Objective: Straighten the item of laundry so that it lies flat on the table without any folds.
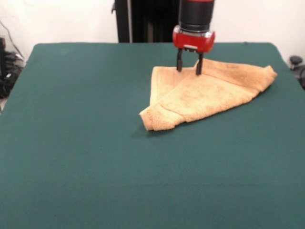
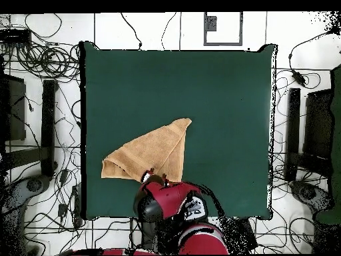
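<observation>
Tan-orange terry towel (image 1: 205, 93) folded into triangle on green table (image 1: 86, 157), far edge under pincer (image 1: 189, 70). Pincer spread, tips touching cloth, nothing pinched. Unfolding not done; flattening all remains.

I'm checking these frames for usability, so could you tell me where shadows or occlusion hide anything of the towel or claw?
Front view: even light, with only a faint shadow under the towel's near corner; the claw, open, shows clearly at the far edge of the towel. Overhead view: the arm hides the claw and the nearby towel edge; the table shows no glare.
</observation>
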You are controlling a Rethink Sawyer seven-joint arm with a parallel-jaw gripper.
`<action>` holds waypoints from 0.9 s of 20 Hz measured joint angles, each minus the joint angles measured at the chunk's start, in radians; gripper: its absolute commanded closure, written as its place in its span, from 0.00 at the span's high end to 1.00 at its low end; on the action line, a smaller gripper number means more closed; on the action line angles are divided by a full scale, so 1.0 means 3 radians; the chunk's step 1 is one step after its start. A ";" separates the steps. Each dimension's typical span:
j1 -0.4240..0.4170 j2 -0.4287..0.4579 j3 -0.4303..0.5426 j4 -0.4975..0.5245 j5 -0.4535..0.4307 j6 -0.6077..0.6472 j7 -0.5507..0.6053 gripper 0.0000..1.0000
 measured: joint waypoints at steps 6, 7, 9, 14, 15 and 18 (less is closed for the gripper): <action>-0.0109 -0.0048 0.0031 0.0071 0.0013 0.0041 0.0000 1.00; -0.0146 -0.0064 0.0041 0.0087 0.0021 0.0066 0.0000 1.00; -0.0223 -0.0100 0.0064 0.0117 0.0040 0.0136 0.0000 1.00; -0.0378 -0.0258 0.0137 0.0186 0.0111 0.0441 0.0000 1.00; -0.0391 -0.0286 0.0143 0.0194 0.0122 0.0493 0.0000 1.00; -0.0428 -0.0404 0.0168 0.0217 0.0154 0.0720 0.0000 1.00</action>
